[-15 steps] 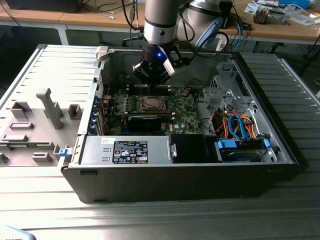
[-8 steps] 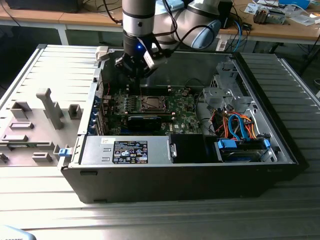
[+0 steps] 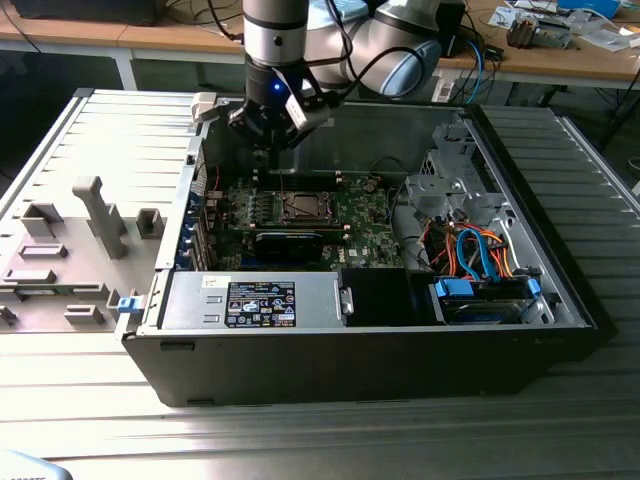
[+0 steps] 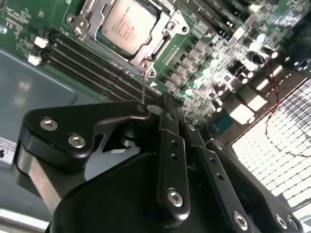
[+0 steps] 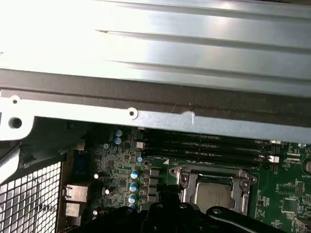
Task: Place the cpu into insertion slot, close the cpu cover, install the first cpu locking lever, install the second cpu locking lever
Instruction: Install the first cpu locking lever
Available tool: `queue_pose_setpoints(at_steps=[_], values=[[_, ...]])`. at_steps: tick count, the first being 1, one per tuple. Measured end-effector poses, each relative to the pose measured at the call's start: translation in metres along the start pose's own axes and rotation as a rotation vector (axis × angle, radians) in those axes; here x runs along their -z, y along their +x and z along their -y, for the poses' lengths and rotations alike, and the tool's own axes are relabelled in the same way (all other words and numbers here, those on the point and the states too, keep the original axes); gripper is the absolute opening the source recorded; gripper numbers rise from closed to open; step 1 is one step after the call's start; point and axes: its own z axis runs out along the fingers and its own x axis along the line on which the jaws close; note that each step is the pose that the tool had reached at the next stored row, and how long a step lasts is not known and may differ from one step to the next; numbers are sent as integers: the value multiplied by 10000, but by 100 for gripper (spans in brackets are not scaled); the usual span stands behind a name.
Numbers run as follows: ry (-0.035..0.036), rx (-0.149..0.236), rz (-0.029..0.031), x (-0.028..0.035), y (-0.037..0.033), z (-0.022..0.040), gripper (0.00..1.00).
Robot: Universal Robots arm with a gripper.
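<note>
End effector (image 3: 268,150) clenched, holding nothing – hovering above mobo; cpu (image 4: 127,25) seated in insertion slot (image 3: 303,207), cpu cover (image 4: 160,46) down.

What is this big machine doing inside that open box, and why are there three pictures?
The machine is a robot arm, and the box is an opened computer case lying on a table. At the arm's end is its pincer, a black grasping part, hanging above the green circuit board inside the case.

One picture comes from a camera standing off to the side, so you see the whole scene. The other two come from small cameras riding on the arm, looking down close at the board.

In both wrist views you can see the cpu, a small silvery square chip, already sitting in the insertion slot. The cpu cover, a thin metal frame, lies around it. A thin wire lever stands up just by the pincer's tips.
</note>
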Motion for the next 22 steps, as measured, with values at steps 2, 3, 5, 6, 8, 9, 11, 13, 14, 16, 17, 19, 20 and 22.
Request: queue_pose_setpoints(at_steps=[2, 3, 5, 6, 8, 9, 11, 13, 14, 16, 17, 19, 20, 22], values=[[-4, 1, 0, 0, -5, -43, 11], [-5, 0, 0, -1, -7, -61, 11], [-3, 1, -1, 0, -7, -71, 11], [-3, 1, -1, 0, -7, -72, 11], [-4, 0, -1, 0, -8, -75, 11], [-4, 0, -1, 0, -11, -75, 11], [-3, -2, 0, 0, -52, -71, 11], [-3, 1, -1, 1, -97, -66, 11], [-3, 0, -1, 2, -112, -64, 11], [-2, -1, -1, 3, -136, -62, 11], [-1, 0, -2, 4, -150, -60, 11], [-3, -1, -1, 3, -159, -59, 11], [-3, 0, -1, 4, -159, -59, 11], [-3, -1, -1, 4, -160, -59, 11]])
